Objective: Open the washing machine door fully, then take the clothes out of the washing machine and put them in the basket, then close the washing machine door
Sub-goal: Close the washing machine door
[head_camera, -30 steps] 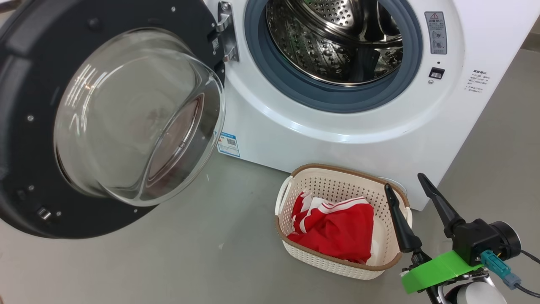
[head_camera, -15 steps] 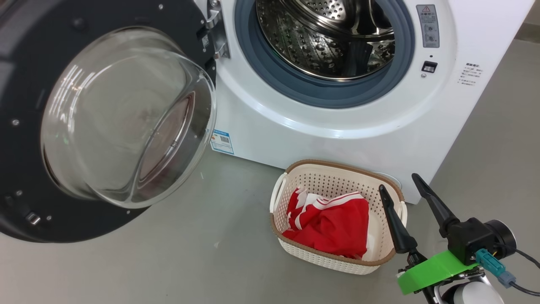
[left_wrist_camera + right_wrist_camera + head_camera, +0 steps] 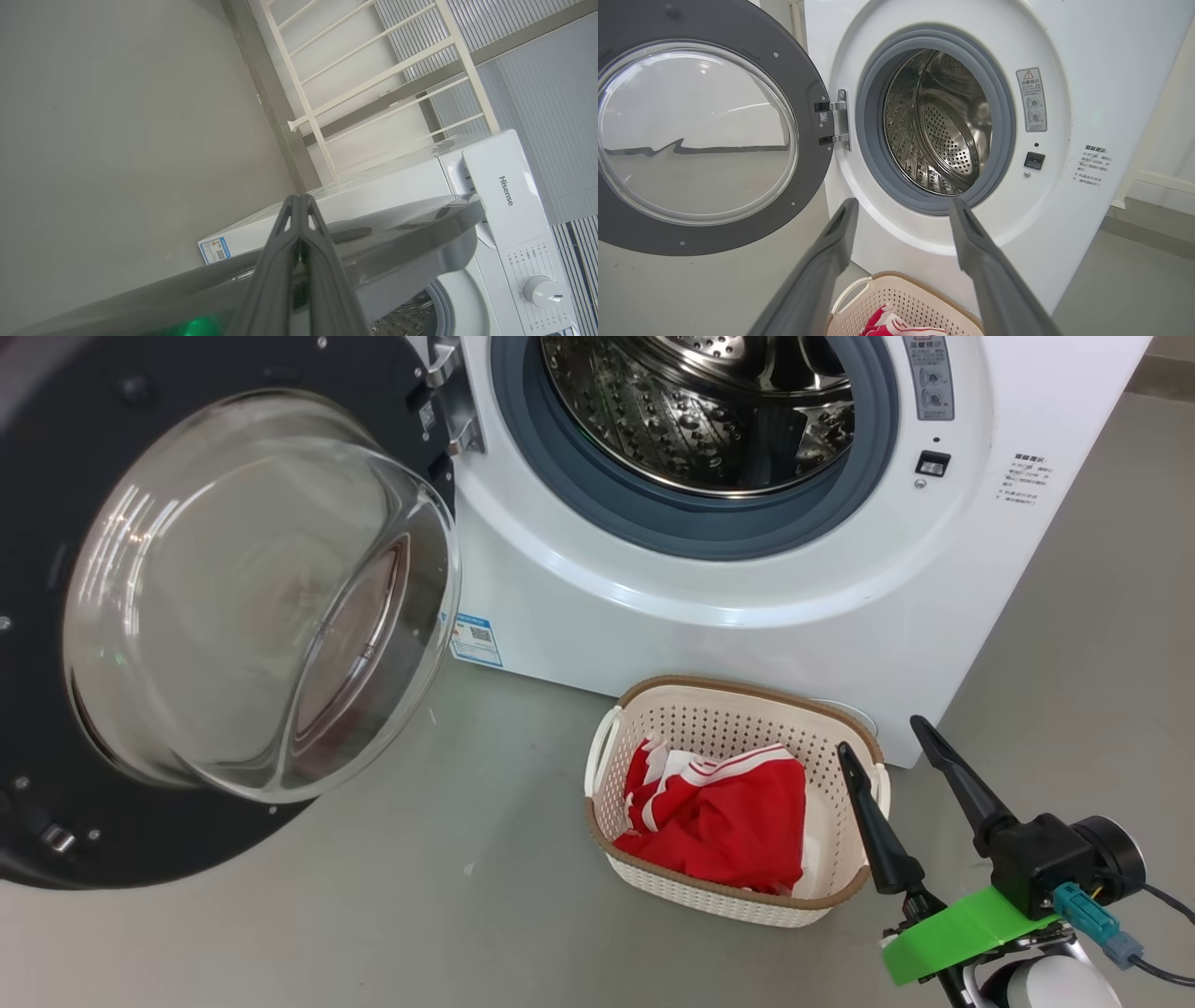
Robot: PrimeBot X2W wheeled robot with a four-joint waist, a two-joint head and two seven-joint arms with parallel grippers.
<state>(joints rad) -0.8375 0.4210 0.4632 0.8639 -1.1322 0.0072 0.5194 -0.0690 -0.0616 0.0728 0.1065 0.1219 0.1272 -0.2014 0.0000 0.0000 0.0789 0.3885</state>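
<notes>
Since a second ago the head camera has swung, so the washing machine (image 3: 709, 644) and the basket (image 3: 738, 683) sit a little higher and further left in the head view, and the door further left with its lower edge a little lower. They keep their places against one another. The right gripper (image 3: 880, 735) stays at the lower right with its two fingers spread wide and nothing between them.

The basket stands on the grey floor (image 3: 467, 896) just in front of the machine, below the round opening. The red clothes (image 3: 728, 812) lie bunched inside it, white striped trim showing. The basket is immediately to the left of the right gripper. The nearer finger crosses the basket's right rim in the head view, but whether it touches I cannot tell. In the right wrist view the basket (image 3: 896, 289) and the clothes (image 3: 887, 324) show low between the parted fingers, which point at the machine's front.

The door hangs wide open on its hinge at the left, glass bowl bulging outward, and the steel drum (image 3: 691, 411) shows no laundry.

The left gripper (image 3: 299, 200) is closed tight, fingers pressed together and empty. It lies across the door's edge (image 3: 397, 224) in the left wrist view, and contact there is unclear.
</notes>
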